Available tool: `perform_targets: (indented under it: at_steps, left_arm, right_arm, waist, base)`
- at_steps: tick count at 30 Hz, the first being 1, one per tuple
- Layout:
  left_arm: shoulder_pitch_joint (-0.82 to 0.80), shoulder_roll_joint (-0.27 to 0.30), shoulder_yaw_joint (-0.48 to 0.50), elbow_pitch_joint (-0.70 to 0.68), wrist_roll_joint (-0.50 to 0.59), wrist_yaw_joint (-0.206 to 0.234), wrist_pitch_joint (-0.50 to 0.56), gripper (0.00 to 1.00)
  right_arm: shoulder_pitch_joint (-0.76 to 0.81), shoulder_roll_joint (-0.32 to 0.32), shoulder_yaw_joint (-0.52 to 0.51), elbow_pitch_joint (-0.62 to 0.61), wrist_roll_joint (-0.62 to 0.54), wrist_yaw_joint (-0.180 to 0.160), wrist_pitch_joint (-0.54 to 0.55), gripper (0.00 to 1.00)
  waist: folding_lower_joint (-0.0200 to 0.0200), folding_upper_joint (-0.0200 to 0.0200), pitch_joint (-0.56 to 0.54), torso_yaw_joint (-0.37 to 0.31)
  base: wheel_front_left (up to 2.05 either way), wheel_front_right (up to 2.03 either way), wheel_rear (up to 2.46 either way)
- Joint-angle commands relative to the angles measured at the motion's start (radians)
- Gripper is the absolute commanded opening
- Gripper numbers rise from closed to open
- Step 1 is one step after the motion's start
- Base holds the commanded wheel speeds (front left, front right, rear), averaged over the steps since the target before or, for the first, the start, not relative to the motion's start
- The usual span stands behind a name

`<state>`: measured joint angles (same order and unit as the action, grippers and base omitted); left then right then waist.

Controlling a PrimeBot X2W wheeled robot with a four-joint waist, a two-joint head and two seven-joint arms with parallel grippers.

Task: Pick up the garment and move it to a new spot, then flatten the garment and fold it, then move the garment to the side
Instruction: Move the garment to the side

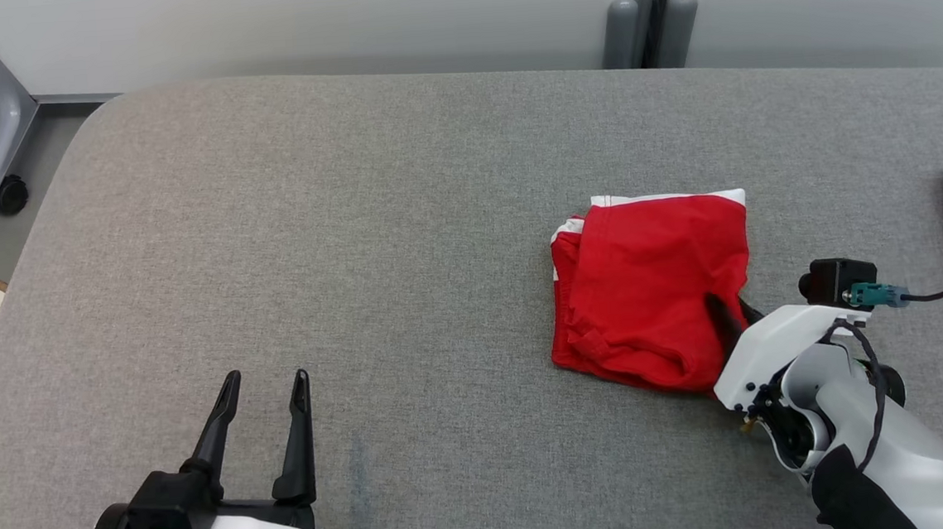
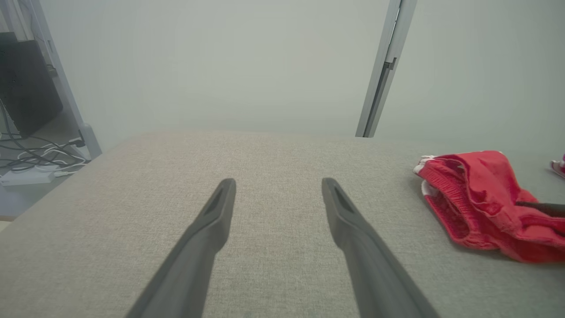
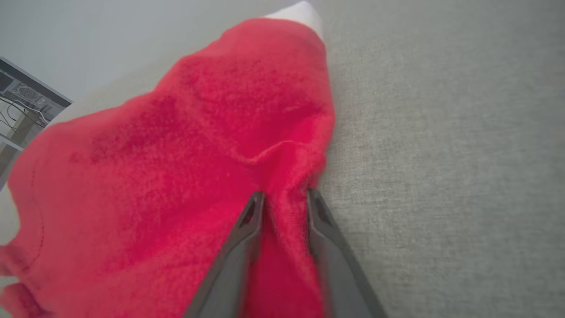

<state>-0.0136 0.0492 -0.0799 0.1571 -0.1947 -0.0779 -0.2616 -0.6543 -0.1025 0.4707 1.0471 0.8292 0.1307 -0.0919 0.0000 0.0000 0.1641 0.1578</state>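
On the grey bench [image 1: 352,223], a folded red garment [image 1: 647,285] was laid toward the right side. Its near right corner was pinched between the fingers of the right end effector [image 3: 284,198]. The left end effector [image 1: 266,381] was held with fingers spread wide, well apart from the garment.

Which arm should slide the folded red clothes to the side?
Right. The right gripper pinches a fold at the red garment's near right corner, while the left gripper hangs open over the table, well apart from it.
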Motion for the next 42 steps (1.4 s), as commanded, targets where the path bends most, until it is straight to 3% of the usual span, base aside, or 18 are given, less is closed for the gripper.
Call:
perform_targets:
  at_steps: [1,12,21,42]
  left_arm:
    - [-0.019,0.003,0.002,0.0,-0.006,0.002,-0.003,1.0]
    - [-0.011,0.003,0.008,-0.008,-0.001,0.002,-0.003,1.0]
    - [-0.024,0.003,0.013,-0.019,0.02,-0.009,-0.003,1.0]
    - [-0.064,0.034,0.021,-0.045,0.07,-0.045,-0.003,1.0]
  right_arm:
    - [-0.004,-0.008,0.011,0.005,0.007,0.0,-0.011,0.0]
    - [-0.087,-0.048,0.104,0.049,-0.067,0.0,-0.148,0.0]
    - [-0.184,-0.059,0.111,0.076,-0.179,0.0,-0.176,0.0]
    - [-0.208,-0.06,-0.171,-0.08,-0.48,0.0,-0.175,0.0]
  waist:
    - [0.0,0.0,-0.003,0.0]
    - [0.0,0.0,-0.005,-0.017]
    - [0.0,0.0,0.02,-0.073]
    - [0.0,0.0,0.11,-0.294]
  base:
    - [0.0,0.0,0.0]
    - [0.0,0.0,0.0]
    - [0.0,0.0,0.0]
    - [0.0,0.0,0.0]
